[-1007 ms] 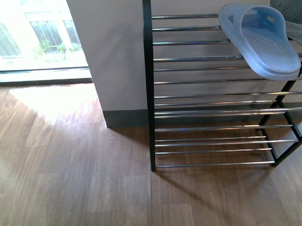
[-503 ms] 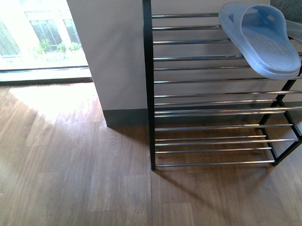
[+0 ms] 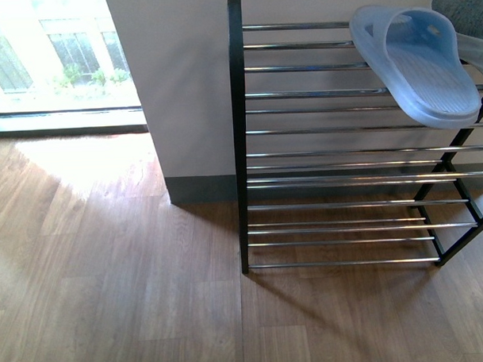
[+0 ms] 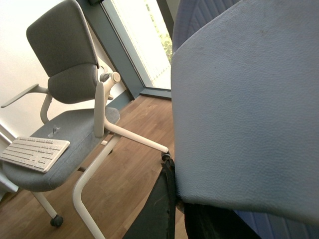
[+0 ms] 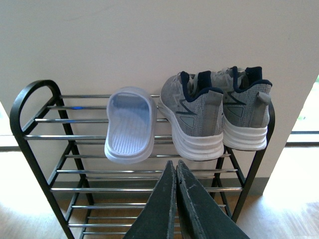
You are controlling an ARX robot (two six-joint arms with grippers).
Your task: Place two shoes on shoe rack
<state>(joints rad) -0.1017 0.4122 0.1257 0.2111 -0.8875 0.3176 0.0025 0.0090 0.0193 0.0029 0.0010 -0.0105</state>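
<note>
The right wrist view shows two grey knit shoes, one beside the other, heels toward me, standing side by side on the top tier of the shoe rack. My right gripper is shut and empty, just in front of and below the shoes. In the front view the shoe rack stands against the wall, and one grey shoe shows only at the top right corner. My left gripper is shut, pressed close against a blue-grey padded surface that fills the left wrist view.
A pale blue slipper lies on the rack's top tier, left of the shoes. A grey office chair with a white keyboard on its seat stands on the wood floor. A bright window is far left.
</note>
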